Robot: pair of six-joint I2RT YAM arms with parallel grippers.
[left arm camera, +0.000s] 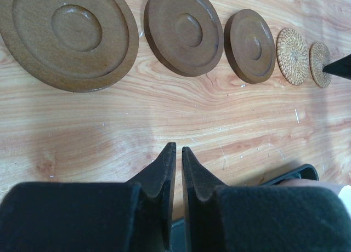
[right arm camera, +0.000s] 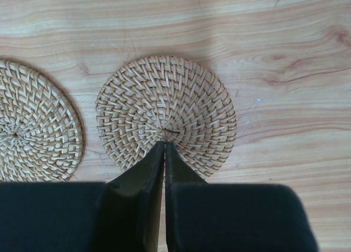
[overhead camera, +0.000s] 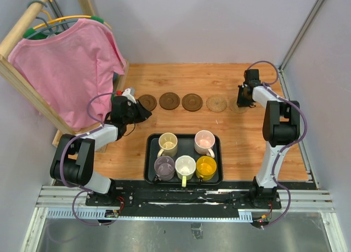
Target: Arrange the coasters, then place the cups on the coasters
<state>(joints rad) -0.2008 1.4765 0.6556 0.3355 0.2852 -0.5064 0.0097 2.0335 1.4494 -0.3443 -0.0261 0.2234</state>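
Left hand fills the bottom of its own wrist view: tips all but closed, only a thin slit between them, nothing in it. It hangs over bare counter, just short of the coaster row. That row lies along the far part of the counter, five discs in one line, none overlapping. From the left: first coaster, dark brown, partly covered in the top view by the left hand; second coaster and third coaster, also dark brown; fourth coaster and fifth coaster, tan and woven. Right hand is clenched, tips pressed together with nothing between, and sits over the near half of the fifth coaster. Contact with the weave cannot be told. In the right wrist view the fourth coaster lies just beside the fifth, a narrow strip of wood between them. Black tray sits near the arm bases, between the two arms, well apart from the row. All five cups stand upright in it. Far row: cream cup, pale pink cup. Near row: grey-lilac cup, white cup, amber cup. Cups not yet on coasters. Pink shirt hangs on a wooden rack at far left.
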